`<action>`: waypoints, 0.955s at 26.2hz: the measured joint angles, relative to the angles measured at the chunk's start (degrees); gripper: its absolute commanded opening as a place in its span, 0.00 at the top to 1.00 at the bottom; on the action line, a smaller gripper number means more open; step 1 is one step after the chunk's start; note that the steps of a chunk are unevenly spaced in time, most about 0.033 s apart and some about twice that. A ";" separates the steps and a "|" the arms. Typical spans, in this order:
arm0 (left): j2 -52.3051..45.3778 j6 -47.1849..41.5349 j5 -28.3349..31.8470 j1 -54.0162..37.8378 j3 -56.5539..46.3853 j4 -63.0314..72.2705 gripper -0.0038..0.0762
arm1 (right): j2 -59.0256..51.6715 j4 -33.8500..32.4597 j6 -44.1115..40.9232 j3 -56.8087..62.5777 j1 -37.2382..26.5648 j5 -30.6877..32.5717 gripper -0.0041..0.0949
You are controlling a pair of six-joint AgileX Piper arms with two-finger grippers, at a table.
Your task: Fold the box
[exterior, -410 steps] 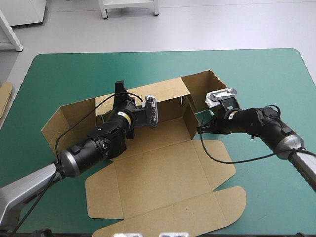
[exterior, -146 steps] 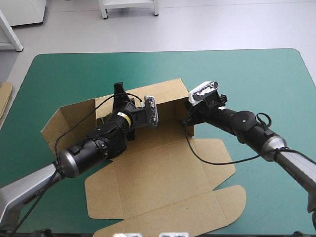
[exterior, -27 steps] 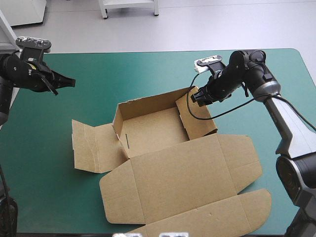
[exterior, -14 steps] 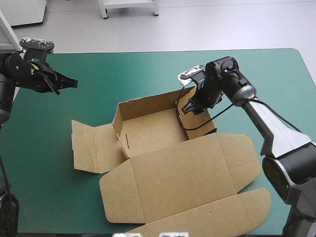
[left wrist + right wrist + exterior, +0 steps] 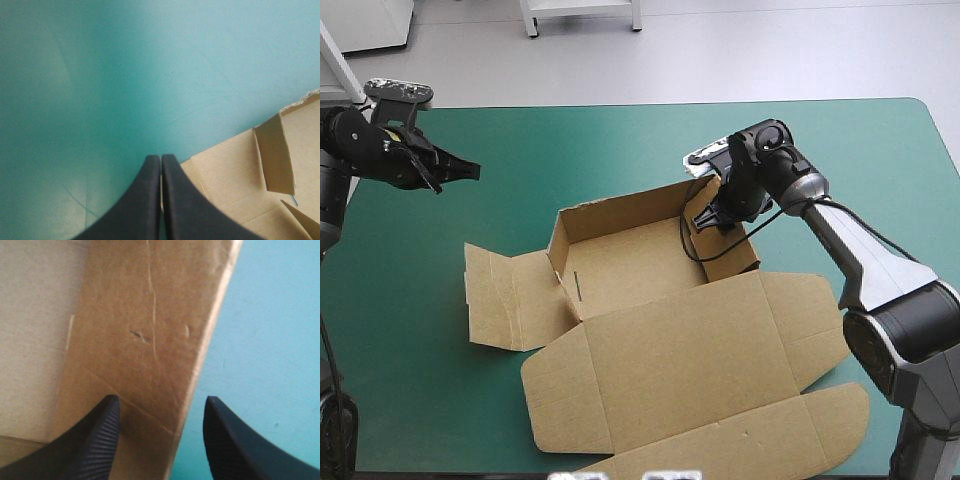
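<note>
R gripper (image 5: 161, 398) is hanging spread over right wall of 1 box (image 5: 690, 350). L gripper (image 5: 161, 157) is hovering pressed together, empty.

The right arm (image 5: 865, 250) was a smooth silver-grey tube set between a bulbous dark grey elbow joint (image 5: 905, 335) and a rounded black wrist housing (image 5: 765, 160). The left arm (image 5: 360, 145) showed a chunky black wrist built of short cylindrical sections, with a darker grey length (image 5: 328, 205) beneath it. The left gripper (image 5: 161, 162) carried two broad black fingers shaped like curved fins, matt and smooth on their outer faces and narrowing to slim rounded tips. The right gripper (image 5: 161, 400) had the same black fins. One of its fingers (image 5: 95, 450) bore fine parallel ridges across its surface, while the other looked plainer.
</note>
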State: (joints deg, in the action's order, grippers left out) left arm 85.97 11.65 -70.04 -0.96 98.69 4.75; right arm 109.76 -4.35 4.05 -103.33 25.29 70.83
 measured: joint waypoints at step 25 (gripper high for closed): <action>0.00 0.60 -0.59 0.00 0.00 0.59 0.95 | 2.39 0.46 -2.91 0.00 -0.53 -0.86 0.96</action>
State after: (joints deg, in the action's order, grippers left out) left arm 85.97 12.25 -70.63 -0.96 98.69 5.34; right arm 112.14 -3.88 1.14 -103.33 24.76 69.97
